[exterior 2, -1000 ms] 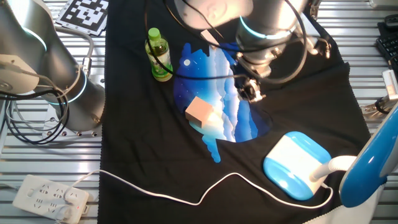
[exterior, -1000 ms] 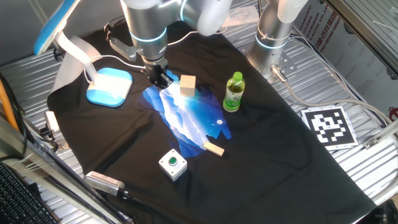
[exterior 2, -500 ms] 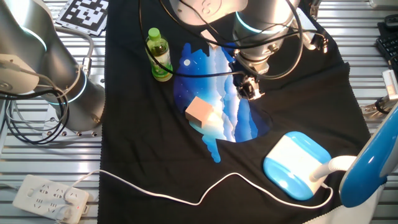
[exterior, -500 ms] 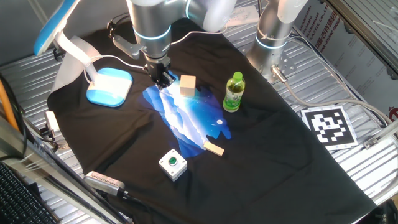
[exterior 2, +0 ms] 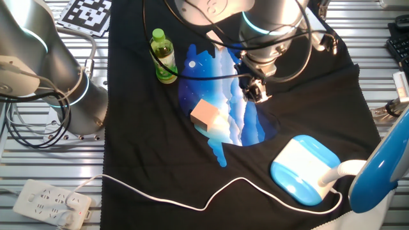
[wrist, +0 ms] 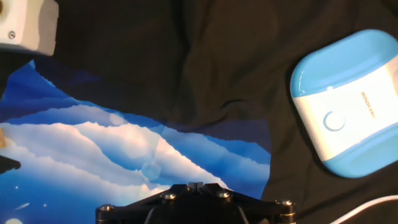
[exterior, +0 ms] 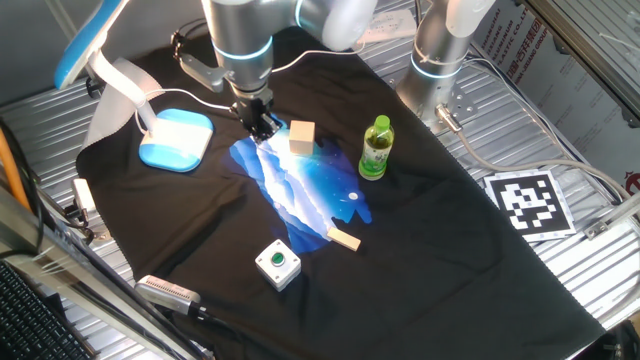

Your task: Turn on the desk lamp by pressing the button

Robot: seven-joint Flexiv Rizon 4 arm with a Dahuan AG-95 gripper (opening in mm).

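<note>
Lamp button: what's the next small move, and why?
Probably shift the gripper sideways toward the lamp base. It hangs over the blue print on the cloth, beside the base, and the hand view shows the button off to the right, untouched.

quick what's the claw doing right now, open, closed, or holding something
Claw: closed; the hand view shows the fingertips together. It holds nothing visible and sits above the cloth, apart from the desk lamp.
</note>
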